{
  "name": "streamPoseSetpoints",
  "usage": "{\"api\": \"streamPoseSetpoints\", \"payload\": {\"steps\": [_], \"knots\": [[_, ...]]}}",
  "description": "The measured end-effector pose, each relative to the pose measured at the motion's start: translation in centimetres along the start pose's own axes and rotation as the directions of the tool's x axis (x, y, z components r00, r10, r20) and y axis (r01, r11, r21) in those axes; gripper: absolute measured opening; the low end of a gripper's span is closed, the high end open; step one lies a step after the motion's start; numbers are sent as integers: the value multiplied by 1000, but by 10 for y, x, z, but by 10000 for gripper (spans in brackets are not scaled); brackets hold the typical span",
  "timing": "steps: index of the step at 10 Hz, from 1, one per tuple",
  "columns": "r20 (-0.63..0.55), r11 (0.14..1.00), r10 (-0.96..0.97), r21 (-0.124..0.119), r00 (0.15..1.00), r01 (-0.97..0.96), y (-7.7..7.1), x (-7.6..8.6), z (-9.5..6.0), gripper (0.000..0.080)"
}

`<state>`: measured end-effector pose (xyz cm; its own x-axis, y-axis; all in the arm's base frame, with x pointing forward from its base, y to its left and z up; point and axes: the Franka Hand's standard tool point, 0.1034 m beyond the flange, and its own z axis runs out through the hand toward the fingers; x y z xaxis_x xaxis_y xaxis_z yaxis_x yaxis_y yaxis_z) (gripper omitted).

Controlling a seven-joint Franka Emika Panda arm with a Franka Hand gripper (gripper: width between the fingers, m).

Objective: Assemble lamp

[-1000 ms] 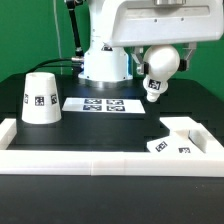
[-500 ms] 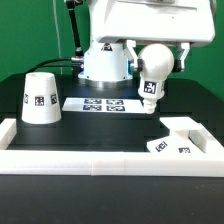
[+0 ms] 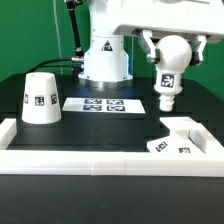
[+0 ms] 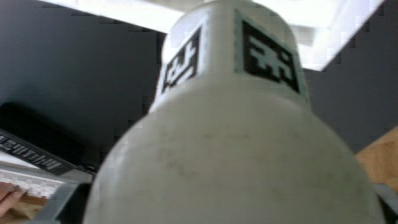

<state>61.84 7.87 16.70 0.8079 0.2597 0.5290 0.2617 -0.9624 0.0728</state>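
The pincer [image 3: 172,48] hangs above the desk [image 3: 110,126] on the exterior view's right, closed around the round head of the bulb [image 3: 168,82], with one dark finger [image 3: 149,46] on each side of the head. The bulb stands nearly upright with its head up in the grip. Its narrow, tagged neck points down and ends clear of the desk surface. In the wrist view the bulb [image 4: 222,130] fills almost the whole frame, running out from the camera with two black-and-white tags near its far end. The pincer's own fingers show at the bottom left and right corners there. Below the bulb and nearer the exterior camera, the flat angular base [image 3: 178,140] lies on the desk against the white border wall [image 3: 90,160], apart from the bulb's tip. The shade [image 3: 40,97] sits wide end down on the exterior view's left, well apart from the pincer, with the marker board [image 3: 100,103] lying flat between shade and bulb.
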Motion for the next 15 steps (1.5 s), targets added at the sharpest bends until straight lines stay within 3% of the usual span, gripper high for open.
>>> {"api": "streamPoseSetpoints", "payload": {"steps": [2, 4, 10, 15], "knots": [[-12, 1000, -8, 16, 1000, 8, -20, 6, 4, 577], [-9, 1000, -7, 10, 1000, 7, -14, 4, 5, 577], [8, 1000, -10, 11, 1000, 10, -18, -14, 20, 577], [-32, 1000, -13, 2, 999, 13, -19, -10, 22, 577]]}}
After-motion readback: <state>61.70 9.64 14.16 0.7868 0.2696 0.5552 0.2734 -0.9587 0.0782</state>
